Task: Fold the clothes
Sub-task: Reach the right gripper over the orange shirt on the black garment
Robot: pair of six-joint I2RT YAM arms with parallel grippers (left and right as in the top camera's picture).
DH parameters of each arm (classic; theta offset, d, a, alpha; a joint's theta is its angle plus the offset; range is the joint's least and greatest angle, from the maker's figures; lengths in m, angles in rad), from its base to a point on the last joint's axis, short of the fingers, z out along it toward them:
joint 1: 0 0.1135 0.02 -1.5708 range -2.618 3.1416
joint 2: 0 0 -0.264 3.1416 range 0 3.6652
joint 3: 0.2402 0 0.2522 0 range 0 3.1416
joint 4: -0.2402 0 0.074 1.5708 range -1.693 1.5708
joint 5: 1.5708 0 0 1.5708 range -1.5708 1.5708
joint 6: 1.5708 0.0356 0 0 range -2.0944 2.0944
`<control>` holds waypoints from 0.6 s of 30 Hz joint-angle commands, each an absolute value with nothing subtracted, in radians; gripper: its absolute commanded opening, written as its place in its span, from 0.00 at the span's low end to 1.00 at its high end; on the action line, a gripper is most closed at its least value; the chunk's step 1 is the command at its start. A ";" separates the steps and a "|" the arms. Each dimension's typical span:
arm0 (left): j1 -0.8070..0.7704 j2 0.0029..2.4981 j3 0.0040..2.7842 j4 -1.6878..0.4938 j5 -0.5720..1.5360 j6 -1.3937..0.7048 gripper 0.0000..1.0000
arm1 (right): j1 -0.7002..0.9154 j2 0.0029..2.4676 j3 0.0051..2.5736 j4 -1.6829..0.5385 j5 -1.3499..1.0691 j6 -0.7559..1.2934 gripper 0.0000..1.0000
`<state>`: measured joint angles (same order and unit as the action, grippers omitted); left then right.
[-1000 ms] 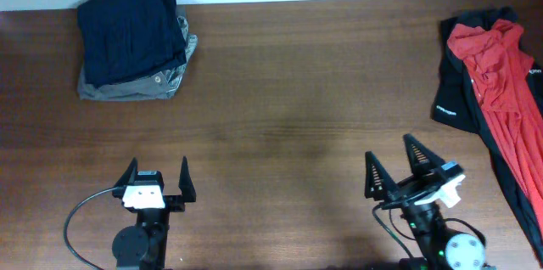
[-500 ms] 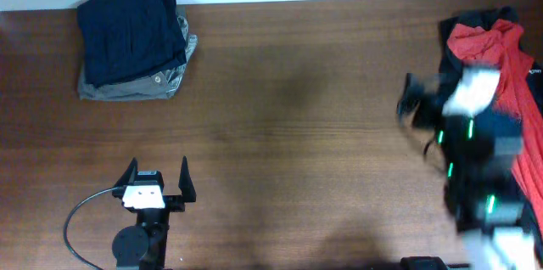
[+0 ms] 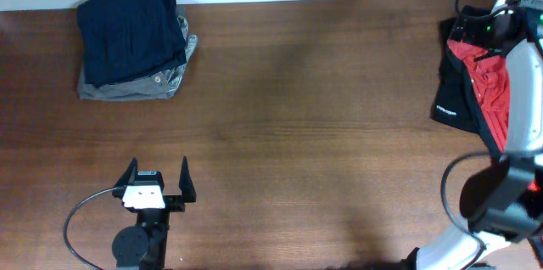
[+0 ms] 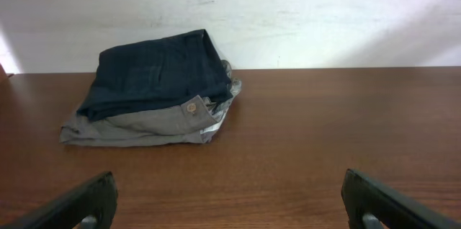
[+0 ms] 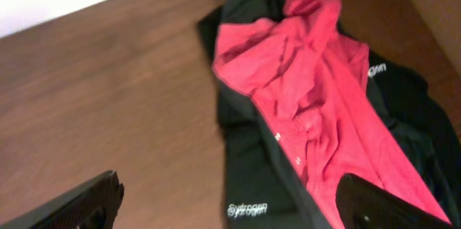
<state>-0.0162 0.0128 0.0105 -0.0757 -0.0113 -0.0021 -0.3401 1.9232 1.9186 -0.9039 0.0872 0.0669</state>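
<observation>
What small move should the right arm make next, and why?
Probably lower the open right gripper onto the red T-shirt and pinch only it: it lies crumpled on the black garment, and the gripper hovers over it, holding nothing.

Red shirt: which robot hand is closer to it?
Right. The right gripper hangs open over the red T-shirt; the left gripper sits far away across the table, at its near-left side.

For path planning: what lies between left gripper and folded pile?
Only bare table from the left gripper to the pile, in the left wrist view.
</observation>
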 commanded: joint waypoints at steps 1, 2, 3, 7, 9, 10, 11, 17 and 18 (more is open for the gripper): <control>-0.010 0.006 0.009 -0.083 0.000 -0.011 0.99 | -0.387 1.966 1.959 -0.870 0.110 0.059 0.99; -0.010 0.006 0.009 -0.083 0.001 -0.011 0.99 | -0.400 1.980 1.959 -0.857 0.109 0.059 0.99; -0.010 0.006 0.009 -0.083 0.001 -0.011 0.99 | -0.413 1.995 1.959 -0.846 0.110 0.058 0.99; -0.010 0.006 0.009 -0.084 0.001 -0.011 0.99 | -0.464 2.074 1.959 -0.809 0.110 0.052 0.99; -0.010 0.006 0.009 -0.083 0.001 -0.011 0.99 | -0.477 2.107 1.959 -0.798 0.110 0.020 0.99; -0.010 0.006 0.009 -0.083 0.000 -0.011 0.99 | -0.481 2.125 1.959 -0.788 0.110 0.001 1.00; -0.010 0.006 0.009 -0.083 0.000 -0.011 0.99 | -0.486 2.141 1.959 -0.777 0.111 -0.016 1.00; -0.010 0.006 0.009 -0.084 0.000 -0.011 0.99 | -0.493 2.234 1.959 -0.733 0.123 -0.046 0.89; -0.010 0.006 0.009 -0.083 0.001 -0.011 0.99 | -0.493 2.251 1.959 -0.722 0.130 -0.046 0.87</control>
